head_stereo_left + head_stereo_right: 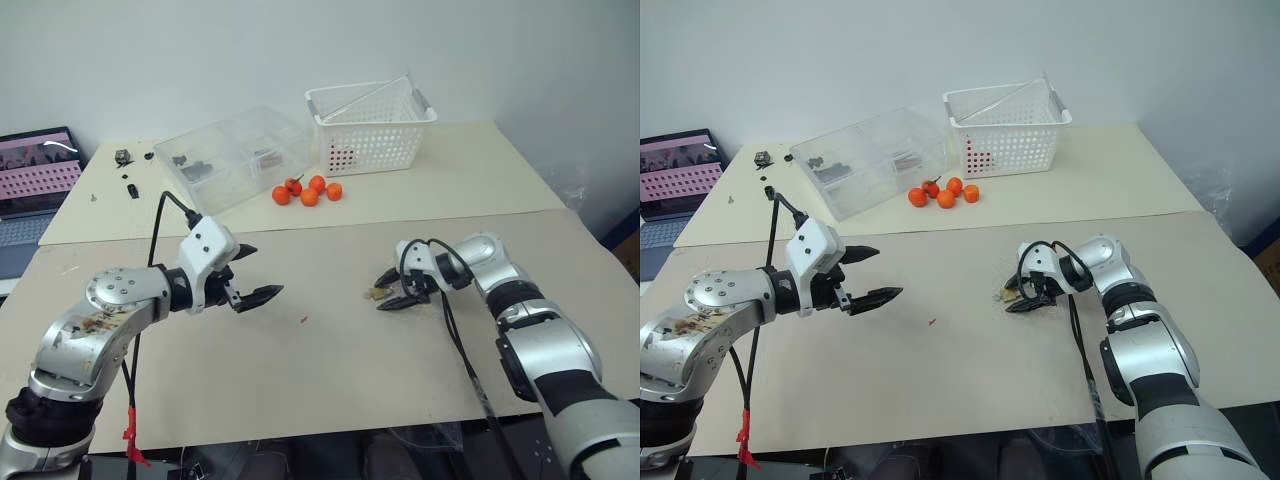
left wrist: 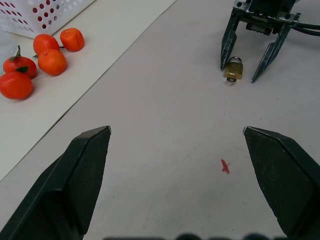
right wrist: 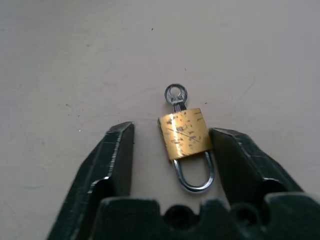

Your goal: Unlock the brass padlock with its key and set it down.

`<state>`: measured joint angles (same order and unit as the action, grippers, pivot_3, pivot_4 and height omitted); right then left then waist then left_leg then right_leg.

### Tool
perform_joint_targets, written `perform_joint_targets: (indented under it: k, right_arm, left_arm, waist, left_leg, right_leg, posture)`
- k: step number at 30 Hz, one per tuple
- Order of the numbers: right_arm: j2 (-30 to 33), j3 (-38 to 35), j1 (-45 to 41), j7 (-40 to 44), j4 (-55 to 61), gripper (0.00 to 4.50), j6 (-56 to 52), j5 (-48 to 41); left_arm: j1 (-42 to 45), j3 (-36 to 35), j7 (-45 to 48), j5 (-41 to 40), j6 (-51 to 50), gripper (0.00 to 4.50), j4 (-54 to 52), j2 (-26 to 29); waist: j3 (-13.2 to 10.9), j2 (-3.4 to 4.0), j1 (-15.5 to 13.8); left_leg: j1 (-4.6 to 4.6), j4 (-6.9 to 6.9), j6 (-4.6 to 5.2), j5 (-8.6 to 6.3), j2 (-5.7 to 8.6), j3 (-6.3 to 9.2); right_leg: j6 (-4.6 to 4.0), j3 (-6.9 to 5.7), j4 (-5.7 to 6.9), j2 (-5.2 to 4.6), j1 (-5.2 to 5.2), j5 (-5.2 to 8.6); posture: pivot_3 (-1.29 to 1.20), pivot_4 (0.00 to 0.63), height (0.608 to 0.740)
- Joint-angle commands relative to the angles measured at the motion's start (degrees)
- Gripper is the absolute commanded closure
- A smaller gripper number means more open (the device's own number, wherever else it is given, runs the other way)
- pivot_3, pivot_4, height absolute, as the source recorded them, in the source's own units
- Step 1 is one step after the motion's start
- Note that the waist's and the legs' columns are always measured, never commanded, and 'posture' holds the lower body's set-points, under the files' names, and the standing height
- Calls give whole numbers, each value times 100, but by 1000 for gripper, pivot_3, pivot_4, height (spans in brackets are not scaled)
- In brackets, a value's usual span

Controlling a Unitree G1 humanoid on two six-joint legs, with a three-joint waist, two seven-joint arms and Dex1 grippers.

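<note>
Padlock (image 3: 183,133) betw right hand (image 3: 172,150) fingers, on table (image 3: 75,60)

My left gripper (image 1: 255,275) hangs above the tabletop with its fingers spread wide, while my right gripper (image 3: 170,145), wrist bent inward and angled down (tips at the surface), stands half-open with a gap beside one finger.

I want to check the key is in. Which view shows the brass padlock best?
The right wrist view: brass padlock lies flat, key in its base. The left wrist view shows it small; the eye views, a speck.
</note>
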<state>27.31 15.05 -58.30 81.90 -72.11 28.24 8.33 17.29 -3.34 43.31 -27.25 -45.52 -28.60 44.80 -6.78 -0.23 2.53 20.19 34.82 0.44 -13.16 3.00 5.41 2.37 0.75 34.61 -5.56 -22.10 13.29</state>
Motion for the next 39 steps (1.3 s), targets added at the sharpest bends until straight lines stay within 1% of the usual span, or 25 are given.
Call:
perform_joint_targets:
  k: [1, 2, 8, 12, 14, 16, 20, 23, 25, 27, 29, 32, 36, 38, 39]
  right_arm:
    - [-31, -114, -192, 5, 16, 3195, -21, 15]
    - [-31, -120, -185, 14, 19, 3557, -17, 17]
    - [-55, -237, -127, 81, 132, 3580, -94, -94]
    - [-54, -431, -76, 140, 418, 3580, -375, -324]
    - [-16, -556, 74, 198, 902, 3580, -585, -505]
    - [37, -648, 319, 239, 1654, 3580, -974, -703]
    - [249, -735, 1074, 47, 3720, 3580, -1835, -1008]
    - [346, -760, 1567, -367, 4996, 3580, -2443, -1053]
    - [379, -815, 1873, -562, 5747, 3580, -2912, -1206]
    - [429, -834, 2068, -730, 6206, 3580, -3180, -1262]
    - [475, -821, 2220, -885, 6556, 3580, -3381, -1281]
    - [516, -781, 2388, -1082, 6992, 3580, -3625, -1335]
    - [558, -730, 2594, -1307, 7389, 3580, -3694, -1315]
    - [564, -699, 2753, -1406, 7471, 3580, -3660, -1300]
    - [576, -665, 2837, -1467, 7458, 3580, -3558, -1235]
  left_arm:
    - [-7, -181, -39, -64, 43, 0, -226, 68]
    - [-14, -182, -43, -67, 41, 0, -231, 64]
    - [22, -112, -46, -47, 96, 0, -142, -1]
    - [142, -3, -82, -25, 148, 0, -27, -140]
    - [198, 41, -72, -72, 125, 0, 36, -240]
    - [230, 65, -18, -140, 84, 0, 96, -319]
    - [366, 199, 110, -304, -84, 0, 314, -444]
    - [549, 75, -99, -777, -791, 0, 614, -755]
    - [578, 35, -107, -973, -1194, 0, 877, -834]
    - [623, 38, -81, -1074, -1426, 0, 1022, -833]
    - [787, -99, -174, -1351, -1773, 0, 1178, -980]
    - [997, -51, -210, -1514, -2047, 0, 1304, -1080]
    - [1302, -137, -479, -1731, -2426, 0, 1518, -1416]
    - [1502, -444, -815, -1993, -2793, 499, 1678, -1791]
    - [1586, -526, -913, -2111, -2983, 652, 1700, -1917]
  waist:
    - [0, 0, 1]
    - [0, 0, 1]
    - [0, 0, 3]
    - [0, 0, 0]
    - [0, 0, -3]
    - [0, 0, -7]
    - [1, 1, -35]
    - [1, 1, -59]
    - [2, 0, -82]
    - [2, 0, -73]
    - [2, 0, -73]
    - [2, -2, -103]
    - [3, -4, -148]
    - [3, -4, -163]
    - [5, -7, -172]
  left_leg:
    - [0, 0, 0, 0, -1, -2]
    - [-1, 0, 0, -1, -2, -3]
    - [-1, 0, 0, -1, -5, -5]
    - [-1, 0, -1, -2, -7, -8]
    - [0, 1, -1, -2, -7, -9]
    - [0, 1, -2, -3, -6, -8]
    - [4, 3, -4, -7, -9, -4]
    - [4, 4, -3, -8, -6, -2]
    - [4, 7, -2, -9, -7, -2]
    - [3, 10, -1, -9, -11, -2]
    - [0, 10, 0, -10, -16, -3]
    - [1, 14, 0, -9, -18, -3]
    - [1, 14, 0, -10, -16, -5]
    - [2, 14, -1, -10, -16, -5]
    - [1, 13, 0, -10, -15, -5]
  right_leg:
    - [0, 2, 1, 1, -1, 0]
    - [0, 2, 1, 2, -1, 0]
    - [-1, 4, 3, 4, -2, -1]
    - [-2, 6, 3, 5, -3, -1]
    - [-2, 6, 3, 5, -3, -1]
    - [-2, 7, 3, 4, -3, -1]
    - [-2, 8, 8, 5, -5, -1]
    - [-1, 12, 16, 5, -9, -1]
    - [0, 11, 19, 6, -8, 0]
    - [0, 11, 21, 13, -8, 0]
    - [0, 11, 24, 19, -9, 0]
    - [0, 10, 23, 22, -8, 0]
    - [0, 11, 21, 20, -8, 0]
    - [0, 11, 20, 19, -8, 0]
    - [0, 11, 20, 18, -8, 0]
  posture:
    - [0, 150, 740]
    - [0, 150, 740]
    - [0, 150, 740]
    - [0, 150, 740]
    - [0, 150, 740]
    - [0, 150, 740]
    - [0, 150, 740]
    - [0, 150, 740]
    - [0, 150, 740]
    - [0, 150, 740]
    - [0, 150, 740]
    - [0, 150, 740]
    - [0, 150, 740]
    - [0, 150, 740]
    - [0, 150, 740]
